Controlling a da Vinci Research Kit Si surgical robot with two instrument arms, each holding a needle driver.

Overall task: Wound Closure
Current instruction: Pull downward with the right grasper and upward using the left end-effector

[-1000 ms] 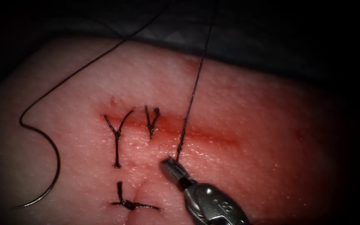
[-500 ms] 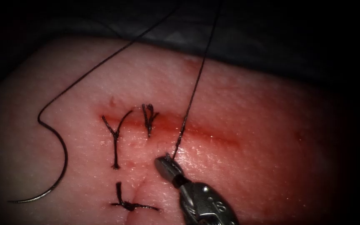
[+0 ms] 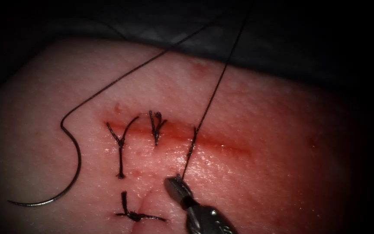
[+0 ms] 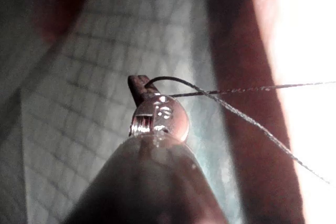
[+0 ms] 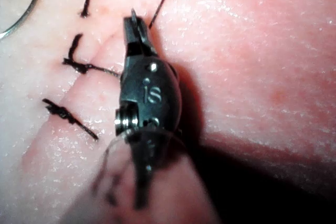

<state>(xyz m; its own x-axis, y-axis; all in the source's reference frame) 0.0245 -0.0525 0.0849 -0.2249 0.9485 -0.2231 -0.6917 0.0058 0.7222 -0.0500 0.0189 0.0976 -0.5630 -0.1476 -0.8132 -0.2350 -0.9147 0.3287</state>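
Observation:
The curved needle (image 3: 78, 164) lies free on the tissue (image 3: 282, 143), left of the cut (image 3: 221, 145), and is not in the tissue. Its thread runs up and right off the picture. A second strand of thread (image 3: 211, 97) comes down, crosses the cut and ends at my right tool (image 3: 175, 182), whose jaws are shut on the short thread end just below the cut. In the right wrist view the right tool (image 5: 134, 27) pinches that tail, with the needle (image 5: 34, 1) beside it. My left tool (image 4: 138, 88) is shut on the thread (image 4: 252, 88), held up off the tissue.
Two tied stitches (image 3: 121, 145) (image 3: 156, 125) cross the cut's left part. A third knot (image 3: 137, 214) sits lower on the tissue. Red fluid stains the cut line. Dark cloth (image 3: 239, 47) lies beyond the tissue's far edge.
The needle has slid to the right across the tissue as its thread is drawn up and right. The strand through the cut now leans further right. The right tool keeps hold of the tail.

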